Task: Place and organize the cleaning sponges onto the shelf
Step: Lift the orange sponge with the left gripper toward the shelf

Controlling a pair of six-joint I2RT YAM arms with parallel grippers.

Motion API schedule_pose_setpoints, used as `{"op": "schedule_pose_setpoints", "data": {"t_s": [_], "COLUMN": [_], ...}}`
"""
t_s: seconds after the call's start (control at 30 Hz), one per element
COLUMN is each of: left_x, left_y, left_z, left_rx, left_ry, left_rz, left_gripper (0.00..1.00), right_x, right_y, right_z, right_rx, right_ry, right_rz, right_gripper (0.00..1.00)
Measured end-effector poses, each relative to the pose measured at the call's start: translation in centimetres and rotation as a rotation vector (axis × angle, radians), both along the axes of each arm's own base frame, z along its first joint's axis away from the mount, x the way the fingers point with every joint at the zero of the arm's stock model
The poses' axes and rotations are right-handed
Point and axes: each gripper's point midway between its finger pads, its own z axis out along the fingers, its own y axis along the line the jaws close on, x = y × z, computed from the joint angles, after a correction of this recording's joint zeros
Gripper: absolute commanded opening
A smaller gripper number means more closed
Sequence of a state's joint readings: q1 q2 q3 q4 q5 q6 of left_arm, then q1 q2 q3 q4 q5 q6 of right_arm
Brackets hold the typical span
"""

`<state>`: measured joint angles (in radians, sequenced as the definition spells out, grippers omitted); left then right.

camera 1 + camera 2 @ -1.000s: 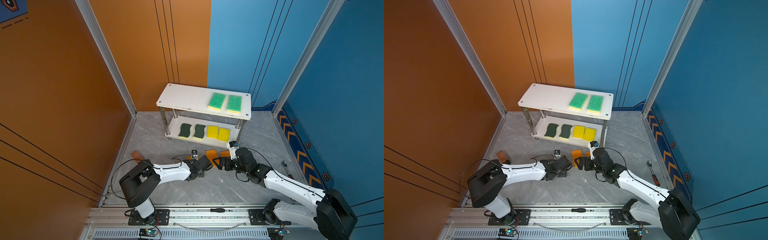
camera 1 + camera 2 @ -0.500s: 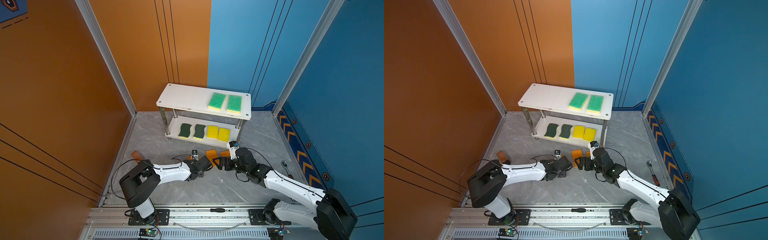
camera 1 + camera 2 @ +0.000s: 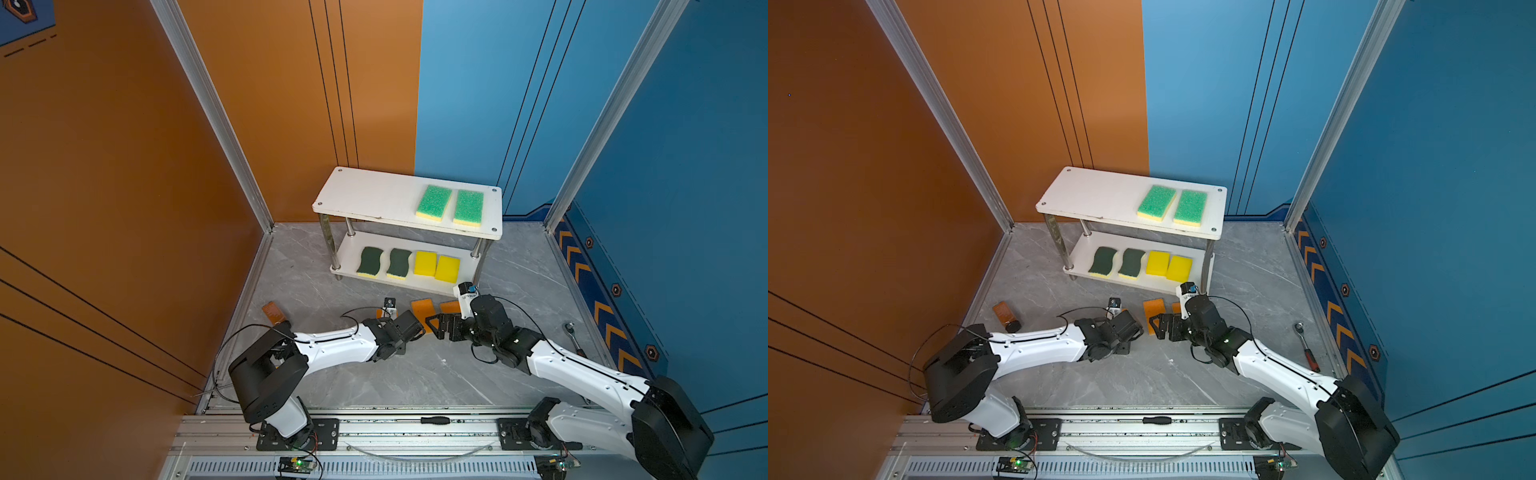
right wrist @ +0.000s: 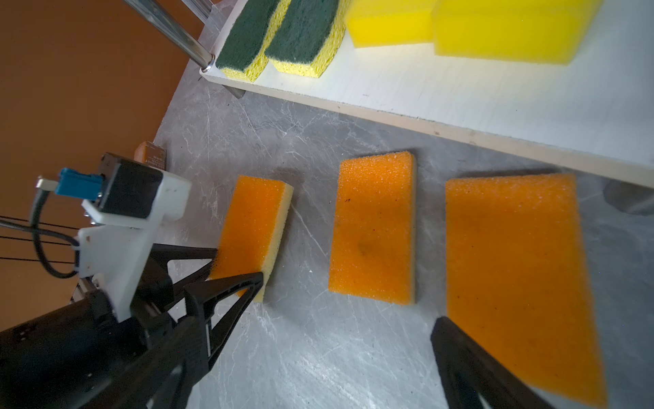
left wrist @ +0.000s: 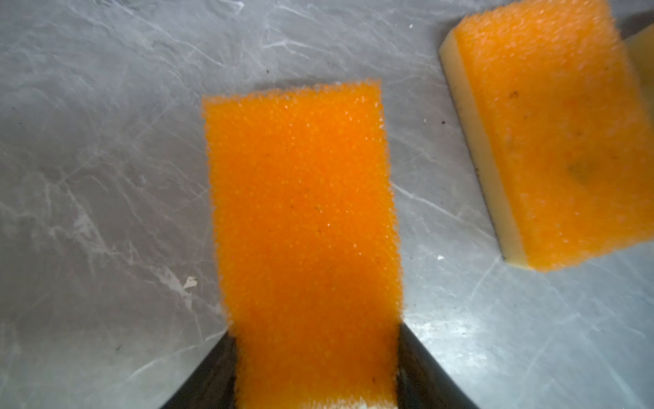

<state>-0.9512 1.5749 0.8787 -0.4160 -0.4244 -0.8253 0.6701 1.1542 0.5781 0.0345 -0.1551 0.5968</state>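
The orange-topped sponge (image 5: 304, 212) lies flat on the floor (image 5: 106, 177) just in front of the shelf (image 3: 1084, 195), at its dark-green end. The left gripper (image 5: 315, 333) has it. The jaws stand narrowed onto the foam, a finger (image 5: 424, 371) against each long side at the end away from the shelf, and the foam looks slightly pinched there. It does not look lifted. Gripping across the narrow width suits the jaws' reach, and taking that end probably leaves the other free to go onto a board first.

Two more lie beside it, parallel and apart, along the shelf's front: the middle orange sponge (image 4: 373, 230), and the end orange sponge (image 4: 513, 276) nearest the front post at the shelf's yellow end. The right gripper (image 3: 435, 328) is at that last one. Only one of its fingers (image 4: 456, 350) shows, along the sponge's edge, but the gripper stands wide open and holds nothing.

The shelf is sorted by kind — dark-green sponges (image 3: 370, 261) and yellow sponges (image 3: 426, 262) in a row on the lower board (image 4: 460, 88), and light-green sponges (image 3: 434, 202) side by side at one end of the top board (image 3: 365, 195). The bare stretch of that board is, I judge, meant for the orange three.

Farther from the shelf, on the floor, lie a small brown container (image 3: 1005, 315) and a ratchet (image 3: 572, 336) — neither is a sponge.
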Motion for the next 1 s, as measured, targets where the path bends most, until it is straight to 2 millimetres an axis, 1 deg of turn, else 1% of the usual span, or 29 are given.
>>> {"op": "schedule_pose_setpoints", "data": {"t_s": [0.2, 0.5, 0.73, 0.9, 1.0], "left_x": [0.1, 0.2, 0.3, 0.4, 0.3], "left_y": [0.0, 0.2, 0.1, 0.5, 0.7], "left_z": [1.2, 3.3, 5.5, 7.2, 7.7], "left_rx": [-0.016, -0.041, -0.083, -0.104, -0.101], "left_ry": [-0.022, -0.066, -0.116, -0.154, -0.161], "left_rz": [-0.011, -0.024, -0.031, -0.032, -0.036], "left_gripper": [0.61, 0.56, 0.56, 0.56, 0.56], "right_x": [0.1, 0.1, 0.1, 0.1, 0.1], "right_y": [-0.1, -0.1, -0.1, -0.1, -0.1], "right_z": [-0.1, -0.2, -0.3, -0.3, -0.3], "right_rx": [0.001, 0.0, -0.002, -0.002, -0.002], "right_ry": [0.005, 0.009, 0.011, 0.011, 0.011], "right_rz": [-0.006, -0.007, -0.007, -0.007, -0.007], "right_gripper": [1.0, 1.0, 1.0, 1.0, 1.0]}}
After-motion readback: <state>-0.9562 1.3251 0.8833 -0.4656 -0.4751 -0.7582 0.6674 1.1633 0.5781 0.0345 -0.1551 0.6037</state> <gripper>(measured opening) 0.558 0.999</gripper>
